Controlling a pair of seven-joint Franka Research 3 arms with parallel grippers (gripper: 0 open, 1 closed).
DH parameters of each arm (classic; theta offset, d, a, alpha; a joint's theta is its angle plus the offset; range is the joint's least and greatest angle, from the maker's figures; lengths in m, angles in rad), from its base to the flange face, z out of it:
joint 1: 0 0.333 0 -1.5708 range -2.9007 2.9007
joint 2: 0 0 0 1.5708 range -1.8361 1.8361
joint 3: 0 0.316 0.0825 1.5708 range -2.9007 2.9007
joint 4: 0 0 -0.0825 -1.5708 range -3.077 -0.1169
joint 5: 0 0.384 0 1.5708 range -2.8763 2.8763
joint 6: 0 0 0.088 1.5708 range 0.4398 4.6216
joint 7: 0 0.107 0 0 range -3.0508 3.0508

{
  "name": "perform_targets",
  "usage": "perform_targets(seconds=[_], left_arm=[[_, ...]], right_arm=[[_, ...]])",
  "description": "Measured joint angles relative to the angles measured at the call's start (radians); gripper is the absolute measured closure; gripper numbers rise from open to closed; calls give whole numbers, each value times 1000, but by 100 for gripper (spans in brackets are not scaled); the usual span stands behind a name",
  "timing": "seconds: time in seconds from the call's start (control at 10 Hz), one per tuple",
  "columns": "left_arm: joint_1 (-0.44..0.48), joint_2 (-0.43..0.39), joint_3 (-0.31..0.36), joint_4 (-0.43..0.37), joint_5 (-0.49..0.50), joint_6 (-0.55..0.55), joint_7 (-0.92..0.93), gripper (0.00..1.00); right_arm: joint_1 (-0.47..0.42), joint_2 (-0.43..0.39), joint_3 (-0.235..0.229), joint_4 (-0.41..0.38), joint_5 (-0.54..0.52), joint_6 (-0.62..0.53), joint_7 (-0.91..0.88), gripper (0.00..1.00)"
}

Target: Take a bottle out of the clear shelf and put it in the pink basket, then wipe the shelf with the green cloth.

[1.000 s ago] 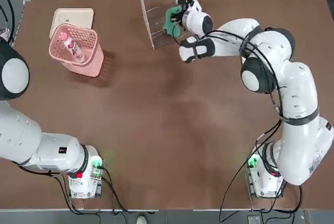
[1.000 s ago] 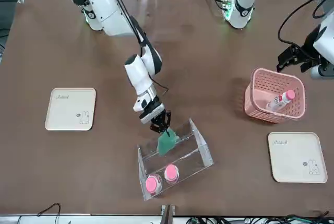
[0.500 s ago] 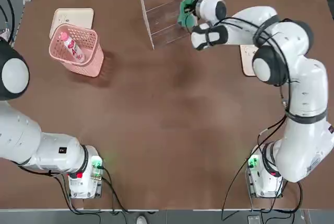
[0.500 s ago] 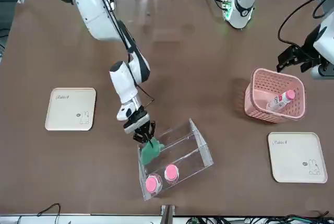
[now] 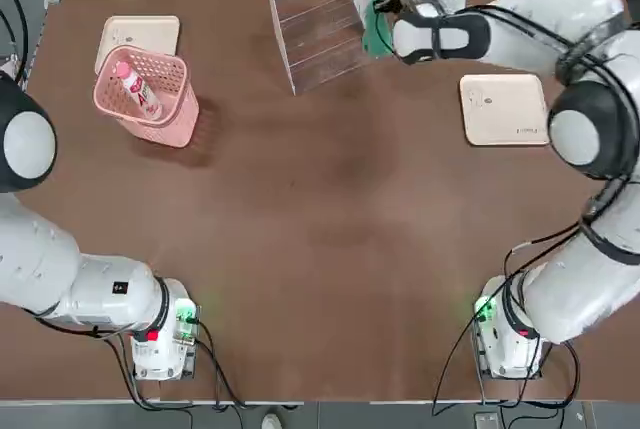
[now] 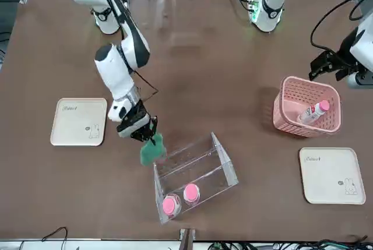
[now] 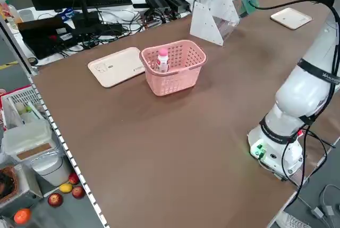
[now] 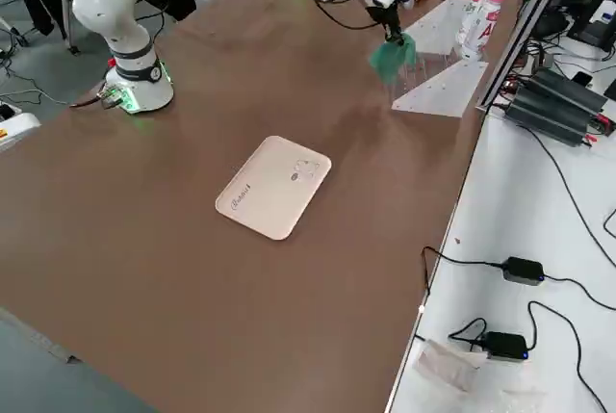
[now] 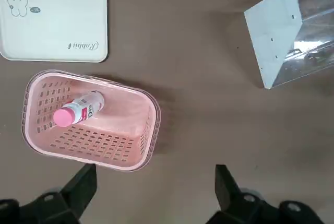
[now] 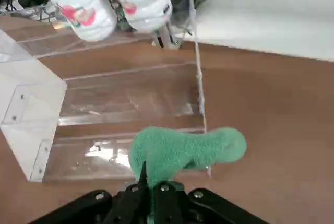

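Right tool (image 6: 152, 139) w/ green cloth (image 6: 151, 150) beside clear shelf (image 6: 195, 171).

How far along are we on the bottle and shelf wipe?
Done: the bottle lies in the pink basket. In hand: the right gripper holds the green cloth beside the clear shelf. Whether more wiping remains is unclear. The left gripper hangs open above the basket.
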Motion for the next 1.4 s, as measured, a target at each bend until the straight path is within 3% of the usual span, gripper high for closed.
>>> perform_targets(seconds=[0.3,0.5,0.6,1.0,1.4], left_arm=[[0,0,0,0,0,0,0,0],[0,0,0,0,0,0,0,0],[0,0,0,0,0,0,0,0],[1,0,1,0,0,0,0,0],[37,1,3,0,6,6,9,0]], right_arm=[[-122,-155,20,-30,169,-316,-10,96],[-215,-208,21,-37,320,-456,-111,96],[-264,-220,21,-40,398,-517,-187,96],[-477,-254,22,-53,541,-758,-430,96],[-723,-250,21,-149,643,-931,-780,96]])
